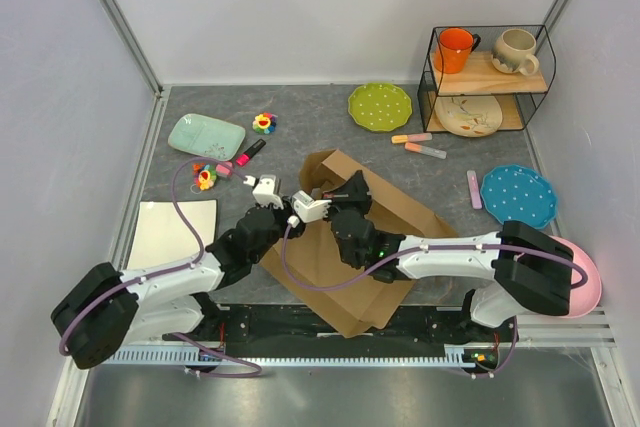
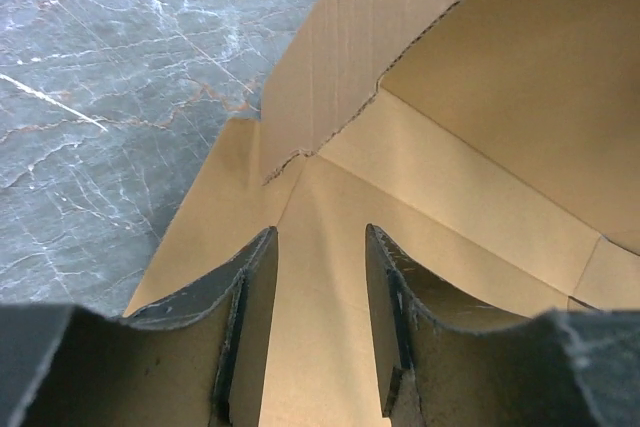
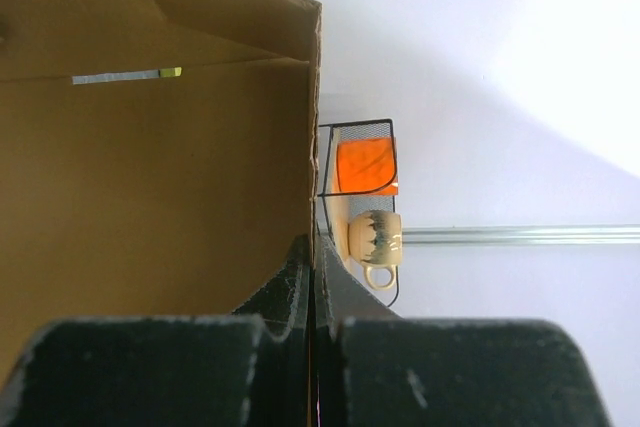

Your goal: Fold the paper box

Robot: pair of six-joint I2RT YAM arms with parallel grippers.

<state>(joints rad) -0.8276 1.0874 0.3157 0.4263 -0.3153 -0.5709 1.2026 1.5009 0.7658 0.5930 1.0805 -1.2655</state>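
The brown cardboard paper box [image 1: 385, 217] lies partly opened in the middle of the table, with one flap raised at its far left. My left gripper [image 1: 283, 215] is at the box's left edge. In the left wrist view the left gripper [image 2: 320, 232] is open, its fingers [image 2: 255, 277] apart over the box's inner panel [image 2: 450, 197], gripping nothing. My right gripper [image 1: 343, 190] is at the raised flap. In the right wrist view the right gripper [image 3: 312, 242] is shut on the edge of an upright cardboard panel [image 3: 150, 197].
A white flat board [image 1: 175, 232] lies at the left. A mint tray [image 1: 206, 135], small toys [image 1: 265, 123] and markers [image 1: 425, 144] lie behind the box. A green plate [image 1: 380, 105], a blue plate [image 1: 517, 195], a pink plate [image 1: 588, 282] and a wire shelf with mugs [image 1: 488, 72] stand to the right.
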